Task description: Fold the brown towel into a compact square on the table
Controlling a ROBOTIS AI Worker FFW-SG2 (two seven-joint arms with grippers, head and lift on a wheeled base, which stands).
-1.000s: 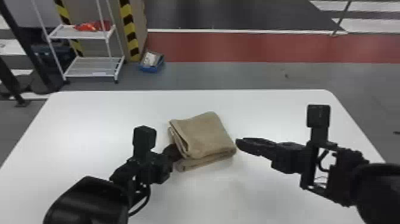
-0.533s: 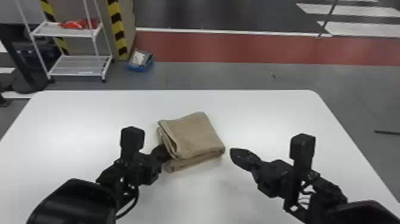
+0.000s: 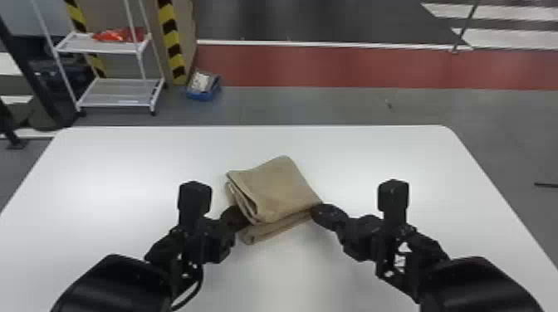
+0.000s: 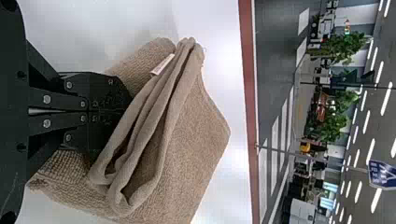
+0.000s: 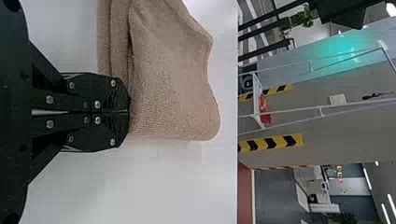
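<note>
Across the white bench, the far edge runs nearly level between two rounded corners, and the side edges spread outward toward the robot. A broad stretch of bare top lies between the towel and that far edge, with more room out to either side. Nearer the robot, a strip of bench separates the two arms; its near part runs out at the bottom of the head view. Past the far edge, a white rack and a blue bin stand on the floor.

The brown towel sits near the middle of the bench, folded in stacked layers and turned at a slant, its upper flap raised toward the left arm. The left end effector is at its left side, tips tucked in under the upper flap. The right end effector is at its near right corner, seemingly touching it.

In the left wrist view, the left end effector is clenched, loose folds and a small white label just beside it. In the right wrist view, the right end effector is clenched too, tips against the cloth. The left tips are partly covered by towel, so whether any cloth is pinched there cannot be told.
</note>
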